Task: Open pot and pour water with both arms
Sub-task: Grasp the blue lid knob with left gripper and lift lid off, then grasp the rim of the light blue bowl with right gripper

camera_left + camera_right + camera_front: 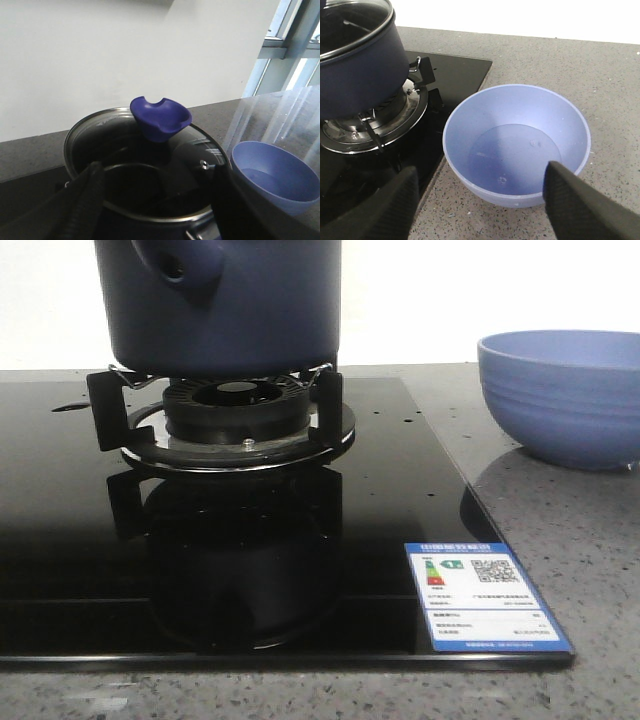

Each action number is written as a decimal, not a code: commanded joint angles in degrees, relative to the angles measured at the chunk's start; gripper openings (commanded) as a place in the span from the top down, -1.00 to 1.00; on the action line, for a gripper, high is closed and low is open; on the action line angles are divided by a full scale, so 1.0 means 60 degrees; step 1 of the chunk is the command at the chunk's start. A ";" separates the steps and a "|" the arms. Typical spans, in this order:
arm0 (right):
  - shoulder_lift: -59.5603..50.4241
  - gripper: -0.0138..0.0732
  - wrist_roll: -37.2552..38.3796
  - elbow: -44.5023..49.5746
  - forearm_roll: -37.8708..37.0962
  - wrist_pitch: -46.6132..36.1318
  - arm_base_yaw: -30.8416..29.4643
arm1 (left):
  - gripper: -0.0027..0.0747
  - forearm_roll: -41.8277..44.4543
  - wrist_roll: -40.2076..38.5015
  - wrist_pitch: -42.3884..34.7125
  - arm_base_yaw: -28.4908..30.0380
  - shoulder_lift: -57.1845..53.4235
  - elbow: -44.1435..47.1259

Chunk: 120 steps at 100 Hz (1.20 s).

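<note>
Energy label, cooktop front corner; pot on burner; bowl right, counter open beside it. Left end effector: released, fingers straddling glass lid, knob. Right end effector: released, flanking bowl rim.

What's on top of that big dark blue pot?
A glass lid with a metal rim and a blue knob covers the pot. Its inside looks dark through the glass; whether it holds water cannot be seen.
</note>
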 commanded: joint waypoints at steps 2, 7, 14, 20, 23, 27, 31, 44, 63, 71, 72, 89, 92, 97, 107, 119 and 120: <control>0.0109 -0.40 -0.0124 -0.0349 0.0117 -0.0729 0.0017 | -0.16 -0.0628 0.0498 0.0582 -0.0073 0.0811 -0.0930; 0.0109 -0.40 -0.0124 -0.0349 0.0117 -0.0729 0.0017 | -0.16 -0.0628 0.0542 0.0779 -0.0073 0.1241 -0.1315; 0.0109 -0.40 -0.0124 -0.0349 0.0117 -0.0729 0.0017 | -0.20 -0.0628 0.0585 0.1150 -0.0073 0.1803 -0.1793; 0.0109 -0.40 -0.0124 -0.0349 0.0117 -0.0729 0.0017 | -0.27 -0.0628 0.0690 0.1446 -0.0073 0.2211 -0.2154; 0.0109 -0.40 -0.0124 -0.0349 0.0117 -0.0729 0.0017 | -0.30 -0.0628 0.0690 0.1571 -0.0073 0.2438 -0.2312; 0.0109 -0.40 -0.0124 -0.0349 0.0117 -0.0729 0.0017 | -0.33 -0.0628 0.0690 0.1746 -0.0073 0.2645 -0.2522; 0.0109 -0.40 -0.0124 -0.0349 0.0117 -0.0729 0.0017 | -0.33 -0.0611 0.0727 0.1933 -0.0073 0.2871 -0.2701; 0.0109 -0.40 -0.0124 -0.0349 0.0117 -0.0729 0.0017 | -0.33 -0.0432 0.0811 0.2340 -0.0196 0.3384 -0.3157; 0.0133 -0.40 -0.0124 -0.0349 0.0117 -0.0729 0.0017 | -0.33 -0.0365 0.1915 0.1839 -0.0615 0.3715 -0.3358; 0.0133 -0.40 -0.0124 -0.0349 0.0117 -0.0729 0.0017 | -0.33 -0.0236 0.2194 0.1599 -0.0752 0.3747 -0.3358; 0.0133 -0.40 -0.0124 -0.0349 0.0117 -0.0729 0.0017 | -0.33 -0.0236 0.2227 0.1570 -0.0778 0.3747 -0.3358; 0.0133 -0.40 -0.0124 -0.0349 0.0117 -0.0729 0.0017 | -0.33 -0.0104 0.2751 0.1301 -0.0933 0.3864 -0.3358; 0.0133 -0.40 -0.0124 -0.0349 0.0117 -0.0729 0.0017 | -0.33 -0.0047 0.2751 0.1155 -0.0937 0.3887 -0.3358; 0.0133 -0.40 -0.0124 -0.0349 0.0117 -0.0729 0.0017 | -0.33 -0.0057 0.2751 0.0850 -0.0937 0.3947 -0.3358; 0.0133 -0.40 -0.0124 -0.0349 0.0117 -0.0706 0.0017 | -0.33 -0.0168 0.2751 0.0644 -0.0937 0.4074 -0.3358; 0.0133 -0.40 -0.0124 -0.0349 0.0117 -0.0647 0.0017 | -0.33 -0.0302 0.2751 0.0573 -0.0937 0.4251 -0.3358; 0.0133 -0.40 -0.0124 -0.0349 0.0117 -0.0624 0.0017 | -0.33 -0.0353 0.2751 0.0573 -0.0937 0.4256 -0.3358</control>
